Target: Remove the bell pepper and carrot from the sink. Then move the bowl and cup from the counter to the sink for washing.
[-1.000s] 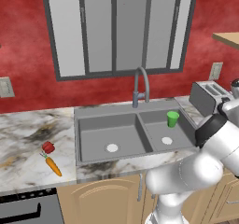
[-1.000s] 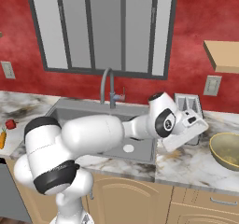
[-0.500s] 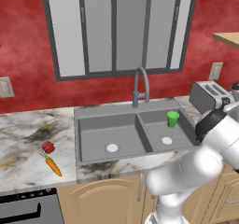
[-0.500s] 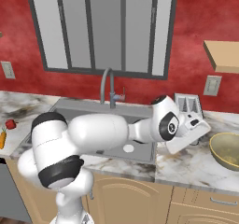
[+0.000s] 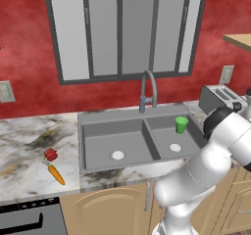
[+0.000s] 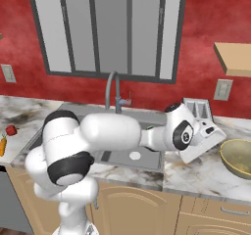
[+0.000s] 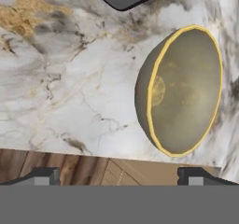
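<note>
Done, judged from present positions:
- bell pepper (image 5: pixel 50 154) and carrot (image 5: pixel 57 174): out of the sink (image 5: pixel 98 126), side by side on the counter (image 5: pixel 22 141) well left of the left basin; carrot on the near side of the pepper.
- cup (image 5: pixel 181 125): upright in the right basin, toward its far wall.

Left to do:
- bowl (image 6: pixel 237 156): on the counter right of the sink, upright, empty, near the front edge, apart from the toaster (image 6: pixel 197 107) behind it.

Gripper (image 7: pixel 119 175): fingers spread to full width, holding nothing, hovering above the marble beside the bowl; bowl off to one side of the fingertips, not between them.

Edges and room:
- bare marble between sink rim and bowl; nothing in the way there.
- cabinet front close under the bowl's near side; little margin for a slide toward the edge.
- left basin bare; right basin partly taken by the cup, with the faucet (image 5: pixel 148 89) rising behind the divider.
</note>
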You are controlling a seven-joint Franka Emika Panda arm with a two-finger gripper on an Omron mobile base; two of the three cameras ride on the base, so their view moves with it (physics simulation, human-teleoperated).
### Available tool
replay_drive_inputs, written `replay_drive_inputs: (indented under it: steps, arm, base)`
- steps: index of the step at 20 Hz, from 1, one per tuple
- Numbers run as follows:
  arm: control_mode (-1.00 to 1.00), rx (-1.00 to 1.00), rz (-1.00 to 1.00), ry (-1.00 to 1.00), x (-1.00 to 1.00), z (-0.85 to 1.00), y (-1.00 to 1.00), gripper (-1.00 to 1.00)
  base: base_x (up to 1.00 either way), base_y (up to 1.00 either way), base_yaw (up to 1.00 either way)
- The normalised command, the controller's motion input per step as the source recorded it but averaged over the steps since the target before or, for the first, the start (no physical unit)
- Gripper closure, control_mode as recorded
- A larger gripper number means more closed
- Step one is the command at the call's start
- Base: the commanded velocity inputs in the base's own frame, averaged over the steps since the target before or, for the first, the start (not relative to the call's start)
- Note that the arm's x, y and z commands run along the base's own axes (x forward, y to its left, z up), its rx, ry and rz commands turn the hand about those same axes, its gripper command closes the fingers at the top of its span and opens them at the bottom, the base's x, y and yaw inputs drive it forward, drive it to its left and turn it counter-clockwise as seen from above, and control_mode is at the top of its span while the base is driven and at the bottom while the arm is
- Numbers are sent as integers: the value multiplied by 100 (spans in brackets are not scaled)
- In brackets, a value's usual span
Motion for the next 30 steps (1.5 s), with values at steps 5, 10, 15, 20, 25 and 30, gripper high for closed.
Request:
replay_drive_inputs:
  steps: [5,10,15,20,25,30]
  arm:
    - [-100,4,2,0,5,-6,-10,-100]
    - [-100,4,2,0,7,-10,-11,-100]
    - [-100,2,2,0,11,-10,-14,-100]
    - [-100,0,3,0,11,-10,-21,-100]
    - [-100,2,4,0,9,-7,-17,-100]
    - [-100,2,2,0,10,-2,-18,-100]
  base:
    - [0,0,0]
    - [0,0,0]
    - [0,0,0]
    - [0,0,0]
    - [0,0,0]
    - [0,0,0]
